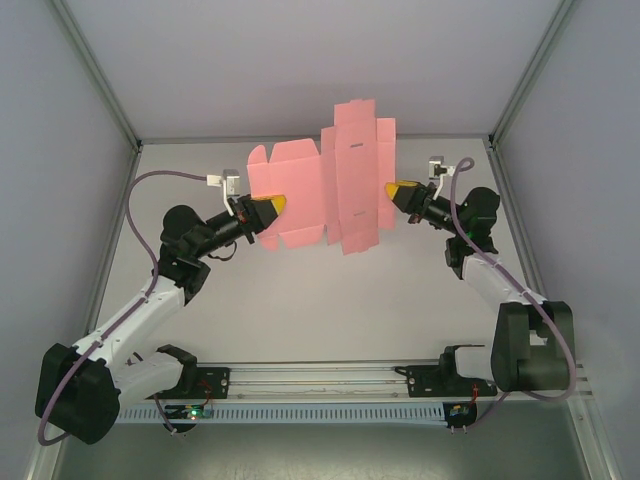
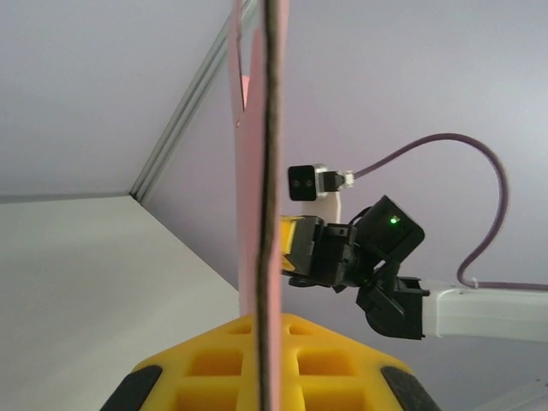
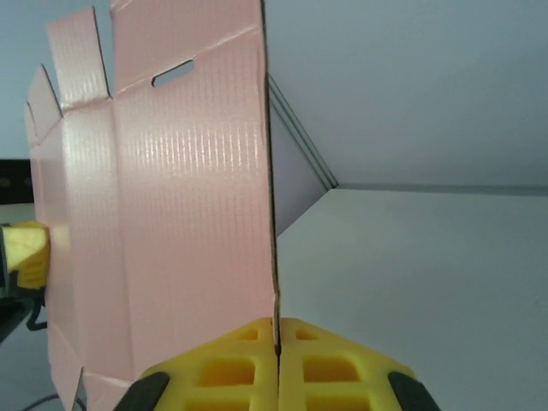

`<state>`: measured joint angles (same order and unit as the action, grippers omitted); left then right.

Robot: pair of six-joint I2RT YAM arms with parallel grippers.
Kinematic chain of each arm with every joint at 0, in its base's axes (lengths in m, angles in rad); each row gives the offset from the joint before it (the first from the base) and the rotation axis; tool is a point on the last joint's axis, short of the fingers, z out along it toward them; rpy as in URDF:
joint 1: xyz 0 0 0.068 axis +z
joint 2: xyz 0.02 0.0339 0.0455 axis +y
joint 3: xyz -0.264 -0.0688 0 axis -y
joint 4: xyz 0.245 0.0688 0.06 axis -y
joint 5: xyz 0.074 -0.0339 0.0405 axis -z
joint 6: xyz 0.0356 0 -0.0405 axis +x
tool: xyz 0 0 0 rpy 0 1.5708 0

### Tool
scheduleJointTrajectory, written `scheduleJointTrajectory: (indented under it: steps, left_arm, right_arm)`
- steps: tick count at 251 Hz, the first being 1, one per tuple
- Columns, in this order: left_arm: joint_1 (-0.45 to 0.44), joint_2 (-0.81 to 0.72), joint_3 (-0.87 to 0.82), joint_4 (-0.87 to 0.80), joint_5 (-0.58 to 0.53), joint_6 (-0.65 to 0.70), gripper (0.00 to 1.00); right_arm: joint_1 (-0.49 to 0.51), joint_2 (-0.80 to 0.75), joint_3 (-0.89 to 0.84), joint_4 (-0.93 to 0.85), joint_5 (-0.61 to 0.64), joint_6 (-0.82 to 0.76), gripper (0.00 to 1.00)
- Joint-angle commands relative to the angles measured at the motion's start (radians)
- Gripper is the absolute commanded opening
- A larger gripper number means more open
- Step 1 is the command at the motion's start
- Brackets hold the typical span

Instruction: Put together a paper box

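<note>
Card of the paper box point(image 1: 330, 185), an unfolded sheet, was held off the tabletop point(image 1: 300, 310) between the two grippers. Its left edge was clamped in the left gripper point(image 1: 272, 208), and its right edge was pinched in the closed right gripper point(image 1: 393, 190), directly between the yellow fingers point(image 3: 223, 368).

We can read no text, label, brand, number or sign; the paper box point(image 1: 300, 190) shows us plain pink card, with nothing printed on it.
</note>
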<state>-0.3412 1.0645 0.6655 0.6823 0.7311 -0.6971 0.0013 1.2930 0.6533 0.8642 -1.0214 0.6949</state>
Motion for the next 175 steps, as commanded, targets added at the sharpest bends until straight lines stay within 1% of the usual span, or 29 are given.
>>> scheduleJointTrajectory:
  steps: [1, 14, 28, 42, 53, 56, 62, 67, 70, 76, 80, 82, 100, 112, 123, 133, 140, 159, 175]
  left_arm:
    - [-0.018, -0.015, -0.016, 0.023, -0.042, 0.006, 0.00]
    - [-0.017, -0.015, -0.017, 0.016, -0.045, 0.007, 0.00]
    - [-0.018, -0.014, -0.021, 0.000, -0.055, 0.006, 0.00]
    - [-0.018, -0.016, -0.019, -0.036, -0.054, 0.021, 0.00]
    - [-0.018, -0.023, -0.011, -0.104, -0.071, 0.047, 0.00]
    - [-0.019, -0.026, -0.008, -0.132, -0.081, 0.058, 0.02]
    - [-0.018, -0.034, 0.000, -0.193, -0.105, 0.079, 0.14]
    - [-0.018, -0.040, 0.007, -0.251, -0.129, 0.095, 0.29]
    - [-0.018, -0.045, 0.014, -0.289, -0.145, 0.106, 0.43]
    - [-0.018, -0.055, 0.026, -0.373, -0.189, 0.132, 0.76]
    - [-0.018, -0.063, 0.034, -0.428, -0.221, 0.147, 0.95]
    - [-0.018, -0.067, 0.037, -0.454, -0.237, 0.155, 0.99]
    - [-0.018, -0.106, 0.065, -0.669, -0.406, 0.203, 1.00]
    - [-0.018, -0.136, 0.072, -0.772, -0.515, 0.221, 1.00]
    - [-0.018, -0.169, 0.073, -0.834, -0.585, 0.231, 1.00]
    - [-0.018, -0.201, 0.065, -0.862, -0.624, 0.236, 1.00]
    - [-0.018, -0.226, 0.058, -0.867, -0.640, 0.240, 1.00]
    - [-0.018, -0.272, 0.031, -0.855, -0.656, 0.243, 1.00]
    - [-0.018, -0.284, 0.017, -0.836, -0.666, 0.233, 1.00]
  right_arm:
    - [0.000, -0.067, 0.028, -0.038, 0.007, -0.054, 0.00]
    - [0.004, -0.091, 0.035, -0.107, 0.018, -0.110, 0.00]
    - [0.012, -0.122, 0.042, -0.201, 0.060, -0.179, 0.00]
    - [0.032, -0.158, 0.050, -0.314, 0.112, -0.297, 0.00]
    - [0.056, -0.193, 0.060, -0.420, 0.178, -0.404, 0.00]
    - [0.065, -0.204, 0.064, -0.451, 0.203, -0.434, 0.00]
    - [0.085, -0.224, 0.072, -0.519, 0.251, -0.498, 0.00]
    - [0.102, -0.239, 0.082, -0.577, 0.290, -0.554, 0.00]
    - [0.113, -0.248, 0.088, -0.612, 0.317, -0.584, 0.00]
    - [0.137, -0.265, 0.101, -0.679, 0.378, -0.637, 0.00]
    - [0.154, -0.273, 0.111, -0.722, 0.413, -0.669, 0.00]
    - [0.162, -0.277, 0.115, -0.745, 0.427, -0.687, 0.00]
    - [0.207, -0.293, 0.154, -0.918, 0.474, -0.792, 0.00]
    - [0.217, -0.290, 0.172, -1.013, 0.451, -0.828, 0.00]
    - [0.223, -0.282, 0.186, -1.082, 0.427, -0.829, 0.00]
    - [0.226, -0.267, 0.200, -1.158, 0.376, -0.856, 0.00]
    - [0.232, -0.257, 0.203, -1.192, 0.362, -0.857, 0.00]
    - [0.256, -0.222, 0.200, -1.239, 0.374, -0.855, 0.00]
    - [0.274, -0.177, 0.201, -1.259, 0.421, -0.882, 0.00]
